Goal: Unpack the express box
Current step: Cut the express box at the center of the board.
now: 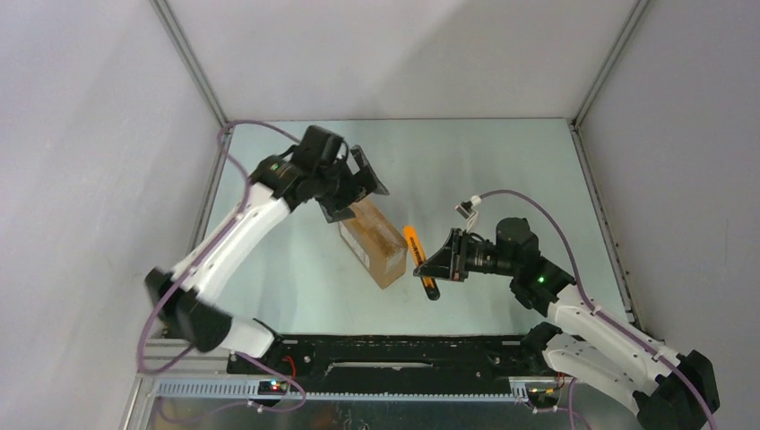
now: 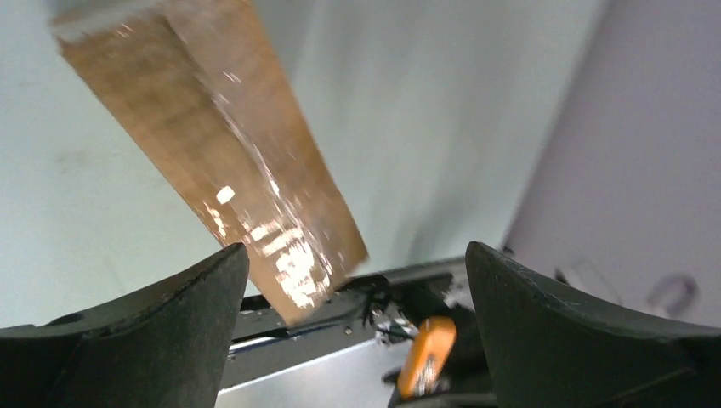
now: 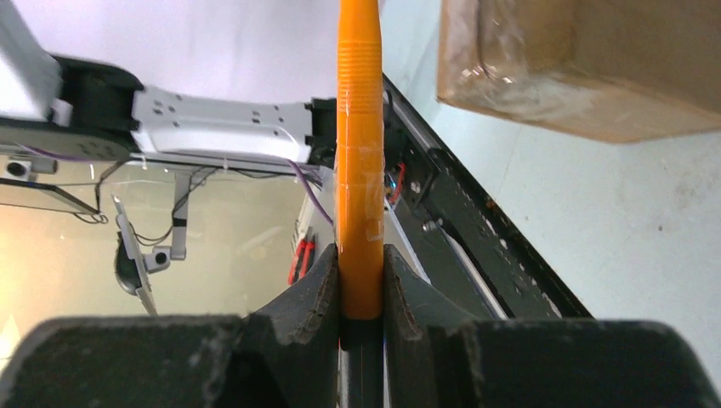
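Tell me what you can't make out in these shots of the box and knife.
Top view: box far end, hidden under the left gripper.
Top view: label print, too small to read.
Left wrist view: box surface, blurred with glare.
Right wrist view: knife tip, cut off by the top edge; its rear, hidden in the right gripper.

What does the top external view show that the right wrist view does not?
Only the top view: the left gripper, open at the far end of the express box, with most of the box's outline visible. Only the right wrist view: a close-up of the right gripper shut on the orange utility knife. Both: box and knife.
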`<state>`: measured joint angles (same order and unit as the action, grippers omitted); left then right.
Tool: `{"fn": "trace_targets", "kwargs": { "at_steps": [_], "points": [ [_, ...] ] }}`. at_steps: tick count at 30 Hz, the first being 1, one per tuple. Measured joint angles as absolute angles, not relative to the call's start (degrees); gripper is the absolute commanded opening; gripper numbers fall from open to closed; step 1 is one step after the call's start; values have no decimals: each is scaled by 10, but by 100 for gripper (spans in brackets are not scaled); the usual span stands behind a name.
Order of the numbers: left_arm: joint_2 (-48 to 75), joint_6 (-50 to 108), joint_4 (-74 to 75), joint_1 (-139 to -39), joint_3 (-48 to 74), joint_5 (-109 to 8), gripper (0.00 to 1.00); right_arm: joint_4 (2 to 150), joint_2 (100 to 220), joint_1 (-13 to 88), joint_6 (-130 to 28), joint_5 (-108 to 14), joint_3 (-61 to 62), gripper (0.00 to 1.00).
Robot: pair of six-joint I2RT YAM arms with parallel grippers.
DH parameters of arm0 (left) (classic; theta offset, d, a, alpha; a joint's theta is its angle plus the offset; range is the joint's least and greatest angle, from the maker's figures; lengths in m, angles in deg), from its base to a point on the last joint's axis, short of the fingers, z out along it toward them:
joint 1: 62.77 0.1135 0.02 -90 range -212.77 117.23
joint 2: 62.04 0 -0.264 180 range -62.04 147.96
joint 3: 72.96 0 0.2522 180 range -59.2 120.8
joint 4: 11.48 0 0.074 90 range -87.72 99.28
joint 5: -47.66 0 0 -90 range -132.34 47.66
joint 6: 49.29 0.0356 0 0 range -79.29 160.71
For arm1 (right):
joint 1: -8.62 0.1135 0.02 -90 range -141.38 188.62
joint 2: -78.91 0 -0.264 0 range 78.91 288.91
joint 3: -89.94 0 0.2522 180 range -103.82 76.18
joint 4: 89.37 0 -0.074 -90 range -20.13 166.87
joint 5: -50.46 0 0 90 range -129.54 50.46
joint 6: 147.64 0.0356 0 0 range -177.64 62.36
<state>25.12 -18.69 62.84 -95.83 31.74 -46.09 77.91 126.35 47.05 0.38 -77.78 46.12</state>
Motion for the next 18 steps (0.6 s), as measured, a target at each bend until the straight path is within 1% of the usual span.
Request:
{"fn": "trace_targets", "kwargs": {
  "at_steps": [5, 7, 10, 12, 13, 14, 18],
  "points": [
    [101, -143, 465, -956, 204, -557, 100, 823, 1273, 436, 18, -807, 439, 0],
    [61, -127, 398, -957, 164, -599, 100, 849, 1283, 427, 28, -818, 428, 0],
    [38, -108, 334, -961, 125, -643, 98, 879, 1299, 423, 40, -832, 409, 0],
    [38, -97, 305, -968, 112, -665, 93, 900, 1308, 424, 50, -841, 402, 0],
    [38, -92, 292, -972, 106, -673, 90, 913, 1313, 424, 54, -846, 399, 0],
    [39, -91, 280, -976, 103, -683, 83, 923, 1317, 425, 58, -850, 398, 0],
    [40, -88, 225, -986, 87, -716, 70, 943, 1329, 430, 69, -859, 388, 0]
  ]
}}
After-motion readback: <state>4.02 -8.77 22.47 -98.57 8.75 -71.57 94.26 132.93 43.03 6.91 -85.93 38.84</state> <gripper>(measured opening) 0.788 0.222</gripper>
